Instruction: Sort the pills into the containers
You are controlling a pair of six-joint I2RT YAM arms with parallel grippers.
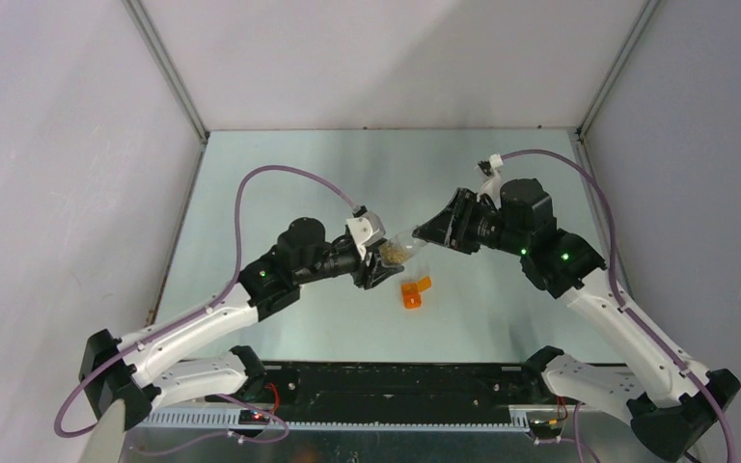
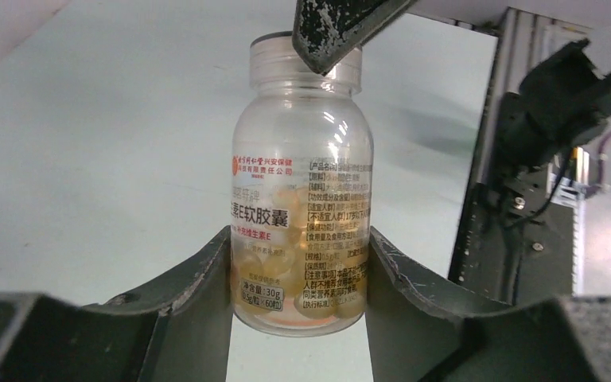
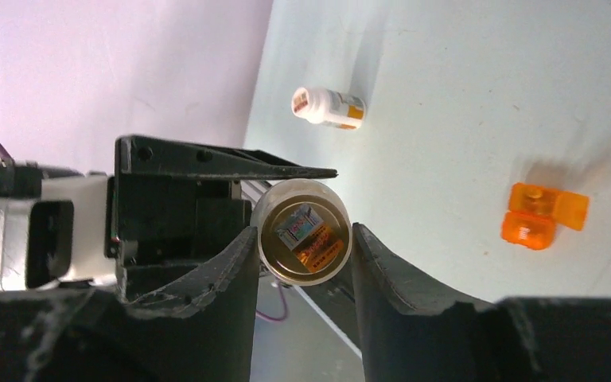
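I'm clamping my left gripper (image 1: 378,263) on the pill bottle's (image 2: 302,175) lower body, holding it off the worktop (image 1: 299,174). My right gripper (image 3: 304,239) is pinching the cap. The bottle's long axis is running left gripper to right, mouth rightward. An orange container (image 1: 414,291) is lying just below.

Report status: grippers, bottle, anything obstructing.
Left gripper clamps base of clear plastic pill bottle. Right gripper closed on its cap, bottle off table. Orange open pill box and white-capped bottle on table, clear of both.
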